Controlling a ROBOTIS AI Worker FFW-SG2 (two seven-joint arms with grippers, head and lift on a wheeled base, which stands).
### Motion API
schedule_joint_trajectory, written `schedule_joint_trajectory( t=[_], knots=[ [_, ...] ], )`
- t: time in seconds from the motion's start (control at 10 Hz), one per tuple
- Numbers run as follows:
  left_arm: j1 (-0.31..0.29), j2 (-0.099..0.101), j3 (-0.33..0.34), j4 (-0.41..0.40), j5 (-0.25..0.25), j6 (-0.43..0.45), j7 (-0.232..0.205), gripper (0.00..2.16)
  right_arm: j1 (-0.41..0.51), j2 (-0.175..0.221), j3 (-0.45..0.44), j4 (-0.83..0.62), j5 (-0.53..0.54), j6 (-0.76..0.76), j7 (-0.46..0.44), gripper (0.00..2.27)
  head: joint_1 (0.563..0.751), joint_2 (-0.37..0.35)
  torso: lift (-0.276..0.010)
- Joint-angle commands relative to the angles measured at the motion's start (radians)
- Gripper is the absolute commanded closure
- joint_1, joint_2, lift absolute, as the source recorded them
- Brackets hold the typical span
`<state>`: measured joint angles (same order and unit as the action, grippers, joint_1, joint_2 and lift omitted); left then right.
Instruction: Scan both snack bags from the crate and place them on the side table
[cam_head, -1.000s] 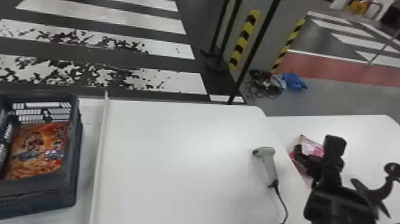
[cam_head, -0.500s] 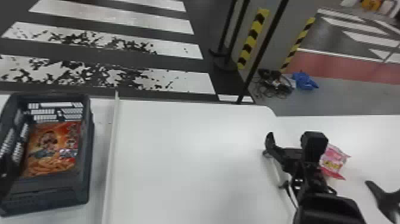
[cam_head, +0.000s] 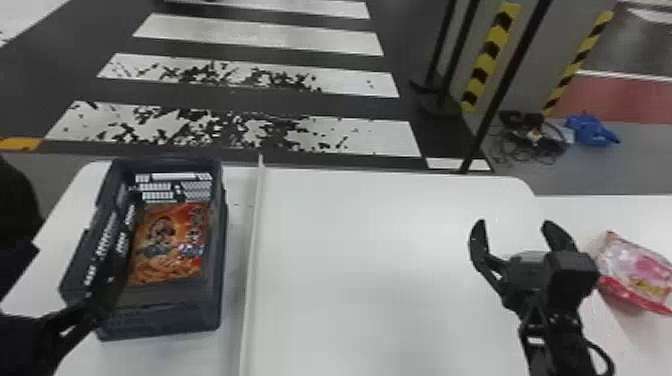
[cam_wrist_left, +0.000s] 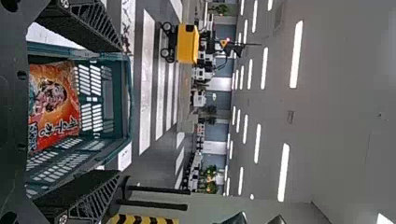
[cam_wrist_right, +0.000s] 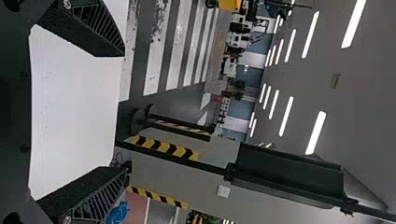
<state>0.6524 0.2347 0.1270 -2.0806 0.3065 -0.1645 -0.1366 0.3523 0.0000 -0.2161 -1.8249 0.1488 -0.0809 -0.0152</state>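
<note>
In the head view my left gripper (cam_head: 75, 315) is at the near left of the dark crate (cam_head: 165, 330), where an orange snack bag (cam_head: 170, 245) lies. The left wrist view has my left gripper (cam_wrist_left: 117, 111) open, the orange bag (cam_wrist_left: 55, 105) inside the crate (cam_wrist_left: 122, 98) beyond its fingers. Over the right part of the white table, my right gripper (cam_head: 514, 228) stands open and empty; the right wrist view also has this gripper (cam_wrist_right: 124, 112) spread wide. A pink snack bag (cam_head: 637, 272) rests on the side table (cam_head: 615, 215), right of the right gripper.
A thin raised strip (cam_head: 252, 250) divides the white table (cam_head: 380, 260) beside the crate. Near the right arm a black cable (cam_head: 602, 355) curves over the table edge. Barrier posts (cam_head: 500, 90) stand behind, with loose cables (cam_head: 535, 137) on the floor.
The head view has swung left. My right gripper has moved left, away from the pink bag, still open. My left arm has stayed beside the crate.
</note>
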Motion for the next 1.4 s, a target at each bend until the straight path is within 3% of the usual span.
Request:
schedule_joint_trajectory(
  t=[0.0,0.3,0.5,0.8,1.0,1.1,1.2,1.3],
  knots=[
    [0.004,0.000,-0.003,0.001,-0.015,-0.020,0.000,0.07,0.057,0.001,0.063,-0.001,0.002,-0.061,-0.034,0.06,0.695,-0.101,-0.098],
    [0.013,0.000,-0.014,0.010,-0.060,-0.088,0.000,0.09,0.123,0.001,0.142,-0.001,-0.005,-0.070,-0.066,0.06,0.695,-0.031,-0.098],
    [0.013,0.002,-0.020,0.031,-0.084,-0.121,-0.001,0.09,0.145,0.001,0.158,-0.028,-0.017,0.007,-0.066,0.06,0.695,-0.011,-0.098],
    [0.013,0.009,-0.007,-0.003,-0.070,-0.112,-0.015,0.10,0.152,0.001,0.162,-0.036,-0.018,0.019,-0.066,0.06,0.695,-0.006,-0.098],
    [-0.020,0.017,0.031,-0.056,-0.084,0.057,-0.015,0.09,0.160,0.001,0.161,-0.036,-0.018,0.022,-0.066,0.06,0.695,-0.002,-0.098],
    [-0.051,0.032,0.057,-0.081,-0.089,0.161,-0.023,0.09,0.163,0.001,0.161,-0.036,-0.018,0.028,-0.066,0.06,0.695,0.005,-0.098],
    [-0.085,0.055,0.063,-0.104,-0.135,0.274,-0.024,0.08,0.169,0.001,0.161,-0.037,-0.020,0.028,-0.066,0.06,0.695,0.012,-0.098],
    [-0.111,0.055,0.077,-0.128,-0.172,0.391,-0.029,0.10,0.172,0.001,0.162,-0.037,-0.020,0.031,-0.066,0.06,0.695,0.021,-0.098]
  ],
)
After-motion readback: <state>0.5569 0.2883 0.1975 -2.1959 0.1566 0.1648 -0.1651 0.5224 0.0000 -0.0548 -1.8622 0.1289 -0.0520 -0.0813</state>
